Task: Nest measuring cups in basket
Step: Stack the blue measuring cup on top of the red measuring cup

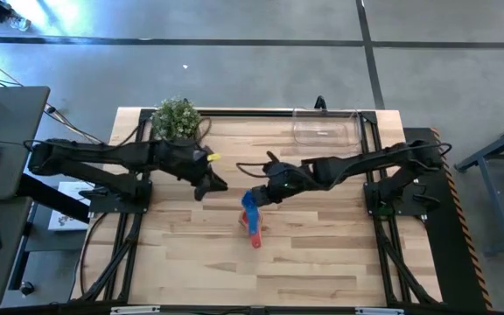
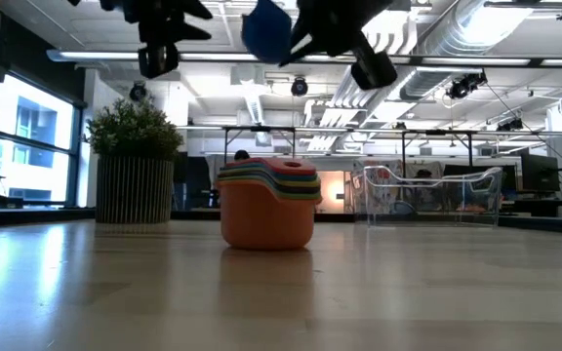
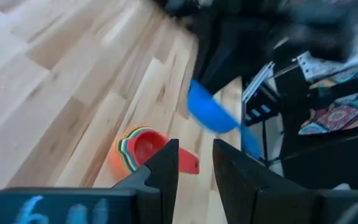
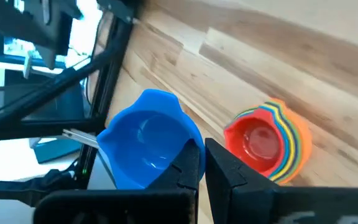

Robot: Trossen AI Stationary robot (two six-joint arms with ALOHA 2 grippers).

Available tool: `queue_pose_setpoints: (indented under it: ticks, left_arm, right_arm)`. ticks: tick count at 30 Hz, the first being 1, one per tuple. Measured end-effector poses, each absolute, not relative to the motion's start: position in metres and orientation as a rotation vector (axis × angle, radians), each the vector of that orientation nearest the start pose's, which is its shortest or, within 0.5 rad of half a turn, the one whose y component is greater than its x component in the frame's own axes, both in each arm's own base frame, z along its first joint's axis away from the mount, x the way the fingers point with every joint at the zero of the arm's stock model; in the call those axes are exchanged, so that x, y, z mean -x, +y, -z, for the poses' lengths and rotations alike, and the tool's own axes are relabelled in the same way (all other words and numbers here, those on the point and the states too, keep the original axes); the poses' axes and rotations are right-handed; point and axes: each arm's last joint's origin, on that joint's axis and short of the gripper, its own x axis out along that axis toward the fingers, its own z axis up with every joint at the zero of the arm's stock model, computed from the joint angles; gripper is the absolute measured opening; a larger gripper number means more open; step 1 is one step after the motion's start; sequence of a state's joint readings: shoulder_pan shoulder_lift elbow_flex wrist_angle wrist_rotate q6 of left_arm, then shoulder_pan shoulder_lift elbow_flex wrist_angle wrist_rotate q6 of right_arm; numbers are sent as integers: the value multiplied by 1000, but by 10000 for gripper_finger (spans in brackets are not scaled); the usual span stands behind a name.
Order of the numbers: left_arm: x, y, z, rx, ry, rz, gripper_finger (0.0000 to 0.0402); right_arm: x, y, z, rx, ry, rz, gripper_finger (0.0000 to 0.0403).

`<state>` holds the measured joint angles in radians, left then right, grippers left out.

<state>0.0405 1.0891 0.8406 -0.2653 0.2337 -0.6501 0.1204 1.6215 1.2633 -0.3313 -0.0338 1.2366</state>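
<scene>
The right gripper (image 4: 201,158) is clamped on the blue measuring cup (image 4: 148,137), pinching it by the rim of the bowl, and holds it in the air above the wooden table (image 1: 322,262). In the low view the blue cup (image 2: 266,29) hangs near the top of the picture, clear of everything below it. Beneath and slightly to one side stands the stack of nested cups (image 2: 268,200) on the table top: an orange cup outermost at the base, then coloured rims in yellow, green and light blue, with the red cup (image 4: 258,142) innermost and open upward (the purple one cannot be made out). The stack rests near the middle of the table, its handles (image 1: 254,234) pointing toward the near edge in the high view.

The left gripper (image 3: 194,158) hovers over the table just beside the right one, its fingers (image 3: 166,165) slightly parted and holding nothing.

The clear basket (image 1: 326,127) sits at the far edge of the table on the right arm's side, well apart from the stack; no cup shows inside it. A potted green plant (image 1: 176,116) stands at the far edge on the left arm's side.
</scene>
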Motion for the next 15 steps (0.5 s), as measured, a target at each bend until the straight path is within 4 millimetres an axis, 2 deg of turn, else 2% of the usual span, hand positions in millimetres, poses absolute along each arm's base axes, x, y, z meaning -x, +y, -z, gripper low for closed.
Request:
queue_pose_setpoints:
  ticks: [7, 15]
  left_arm:
    - [-222, 10, -301, 706, 475, 6, 90]
    - [-221, 13, -301, 709, 475, -13, 90]
  right_arm:
    - [-367, 47, -249, -1183, 789, 315, 0]
    - [-375, 49, -222, -1211, 890, 364, 0]
